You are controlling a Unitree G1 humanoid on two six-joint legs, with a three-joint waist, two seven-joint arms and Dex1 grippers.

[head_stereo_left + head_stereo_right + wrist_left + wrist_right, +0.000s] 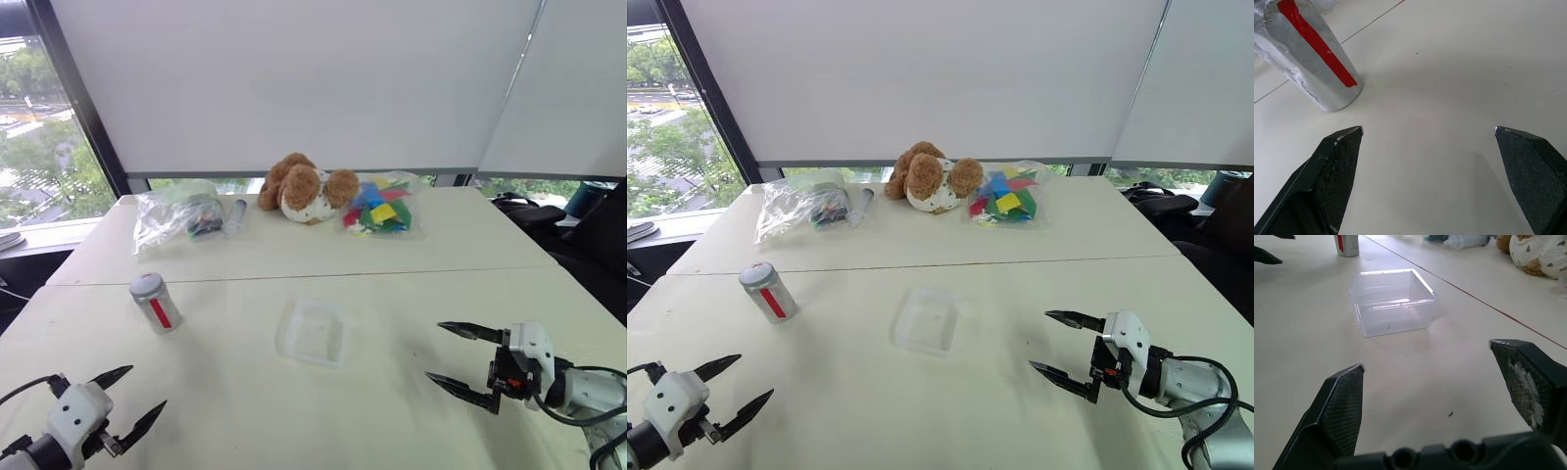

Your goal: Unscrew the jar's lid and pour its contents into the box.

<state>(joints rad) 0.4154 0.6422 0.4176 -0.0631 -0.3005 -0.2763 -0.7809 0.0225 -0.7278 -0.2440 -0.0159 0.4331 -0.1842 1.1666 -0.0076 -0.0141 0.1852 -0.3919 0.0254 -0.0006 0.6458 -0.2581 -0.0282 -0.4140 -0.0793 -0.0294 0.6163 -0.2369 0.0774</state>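
Two grippers hang low over the near edge of the white table (pixel 245 411), both spread wide with nothing between their fingers and nothing touched. The left gripper (pixel 132 401) sits at the near left corner, its two black tips aimed toward the table's middle; the right gripper (pixel 453 355) is at the near right, pointing inward toward the box.

One jar (pixel 157 305) stands upright just beyond the left gripper, apart from it, a red strip down its side. Its one grey lid (pixel 146 285) is on top. The contents cannot be made out through the wall from here.

One clear box (pixel 314 332) rests flat at the table's centre, between the two grippers and further in, well apart from the jar. In the right wrist view a tiny dark speck lies on its floor, possibly a crumb.

Along the far edge lie one plush dog (pixel 306 188), one bag of coloured blocks (pixel 380 207) to its right, and one clear bag (pixel 179 215) to its left.
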